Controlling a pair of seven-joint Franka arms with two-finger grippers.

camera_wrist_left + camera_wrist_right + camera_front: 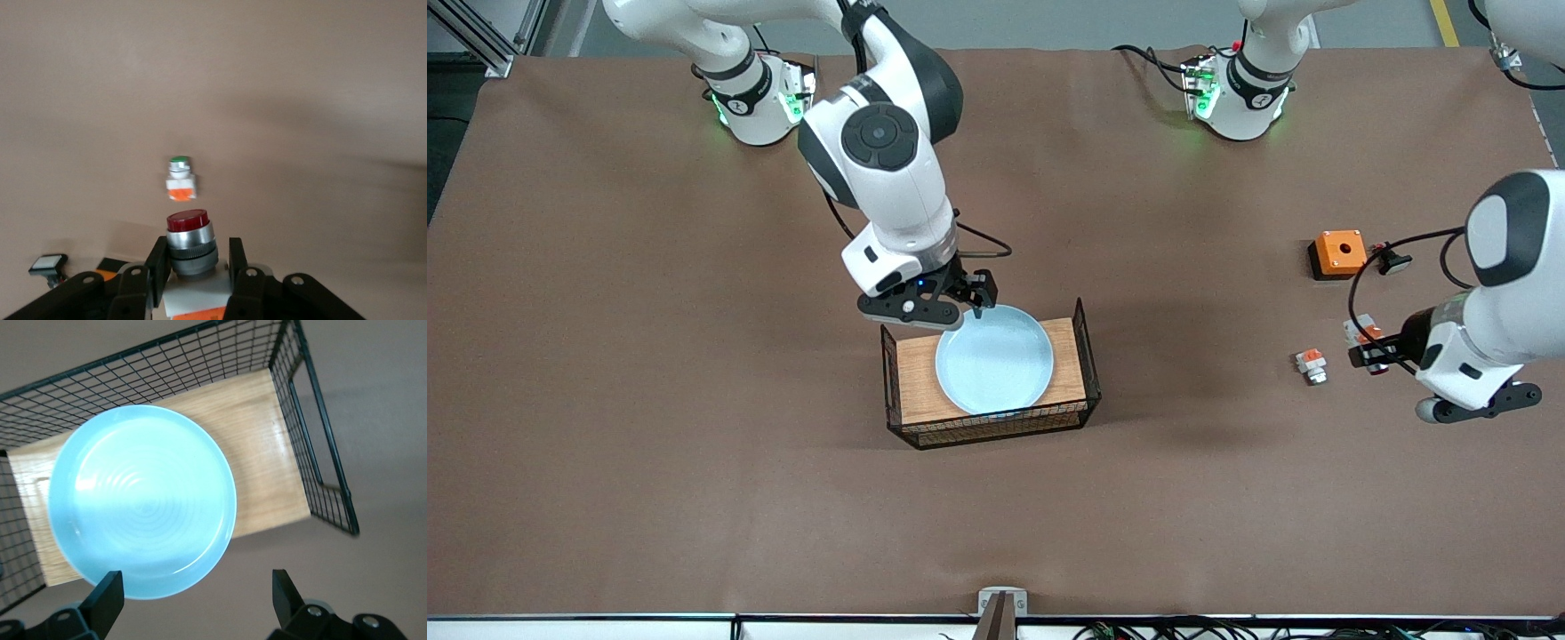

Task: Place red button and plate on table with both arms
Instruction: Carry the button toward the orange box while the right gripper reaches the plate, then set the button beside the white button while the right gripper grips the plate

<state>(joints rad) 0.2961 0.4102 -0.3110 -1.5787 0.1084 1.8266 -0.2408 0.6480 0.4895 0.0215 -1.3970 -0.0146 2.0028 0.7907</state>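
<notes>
The red button [188, 235], with its dark red cap, silver collar and white body, sits between the fingers of my left gripper [197, 253], which is shut on its body. In the front view that gripper [1372, 354] is well above the table [694, 444] at the left arm's end; the button is clear of the table. The pale blue plate [996, 360] lies on a wooden board with black wire sides [911, 373]. My right gripper [960, 307] hangs open over the plate's rim on the robots' side, its fingers [110, 590] apart and holding nothing, the plate [143, 500] below them.
A white-orange button part [1311, 364] lies on the table beside my left gripper, and shows with a green-topped cap [181, 179] in the left wrist view. An orange box [1337, 253] and a black part with a pale cap [1392, 260] lie farther from the front camera.
</notes>
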